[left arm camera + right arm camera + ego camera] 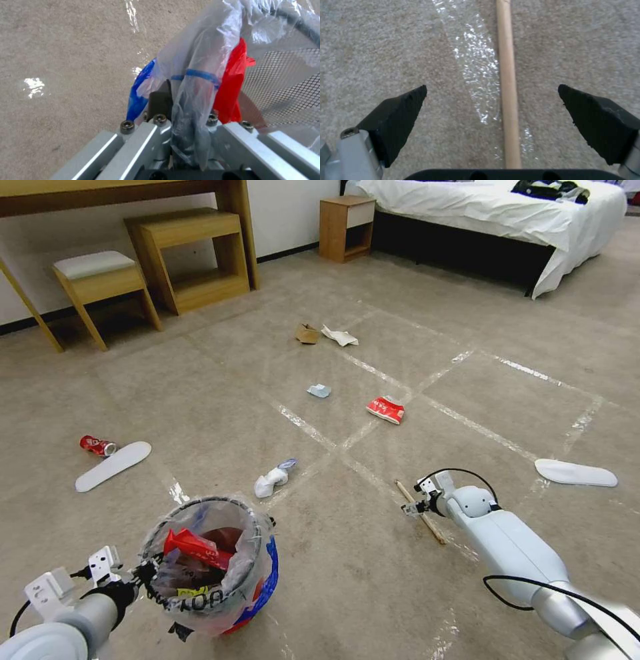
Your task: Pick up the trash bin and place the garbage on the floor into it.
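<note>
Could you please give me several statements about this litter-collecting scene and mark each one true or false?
1. The left gripper is shut on the trash bin at its bagged rim. True.
2. The right gripper is shut on the wooden stick. False: its fingers are open, one on each side of the stick, which lies on the floor.
3. The stick lies beside a strip of clear tape. True.
4. The trash bin is empty. False: a red wrapper lies inside it.
5. The crushed red can lies against the bed. False: it lies by a white insole.
</note>
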Controlling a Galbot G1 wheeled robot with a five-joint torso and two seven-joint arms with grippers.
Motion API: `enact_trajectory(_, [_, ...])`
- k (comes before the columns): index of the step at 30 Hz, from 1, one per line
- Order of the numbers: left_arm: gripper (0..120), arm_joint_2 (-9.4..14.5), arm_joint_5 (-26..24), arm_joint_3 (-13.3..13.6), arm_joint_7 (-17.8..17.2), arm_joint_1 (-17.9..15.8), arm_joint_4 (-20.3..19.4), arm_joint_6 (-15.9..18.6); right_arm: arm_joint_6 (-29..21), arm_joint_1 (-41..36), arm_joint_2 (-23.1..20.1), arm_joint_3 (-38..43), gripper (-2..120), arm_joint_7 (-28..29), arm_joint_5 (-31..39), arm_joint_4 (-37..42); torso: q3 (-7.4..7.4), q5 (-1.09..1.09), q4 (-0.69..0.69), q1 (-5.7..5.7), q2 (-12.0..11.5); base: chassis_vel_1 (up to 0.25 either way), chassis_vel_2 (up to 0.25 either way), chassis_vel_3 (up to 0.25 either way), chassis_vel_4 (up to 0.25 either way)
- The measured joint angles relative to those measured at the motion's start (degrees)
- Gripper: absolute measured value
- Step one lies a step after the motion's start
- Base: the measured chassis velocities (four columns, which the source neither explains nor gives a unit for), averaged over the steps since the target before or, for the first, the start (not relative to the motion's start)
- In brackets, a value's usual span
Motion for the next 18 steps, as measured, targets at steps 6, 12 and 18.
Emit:
enact_trajectory(6, [0, 0.1, 0.0, 0.1, 0.0, -0.1, 0.4, 0.0, 0.5, 0.3, 1.0, 0.2, 100, -0.4, 0.0, -1.4, 0.0, 0.0, 0.01, 0.0, 0.0, 0.0, 0.0, 0.0, 0.0])
enact_trajectory(12, [0, 0.3, 0.0, 0.2, 0.0, 0.0, 0.5, 0.0, 1.0, 0.6, 1.2, 0.6, 100, -0.9, 1.0, -2.9, 0.0, 0.01, 0.01, 0.0, 0.0, 0.0, 0.0, 0.0, 0.0])
enact_trajectory(18, [0, 0.3, 0.2, 0.2, 0.0, 0.4, 0.5, 0.0, 1.1, 0.8, 0.2, 1.0, 100, -2.4, 3.3, -3.2, 0.0, 0.01, 0.01, 0.0, 0.0, 0.0, 0.0, 0.0, 0.0])
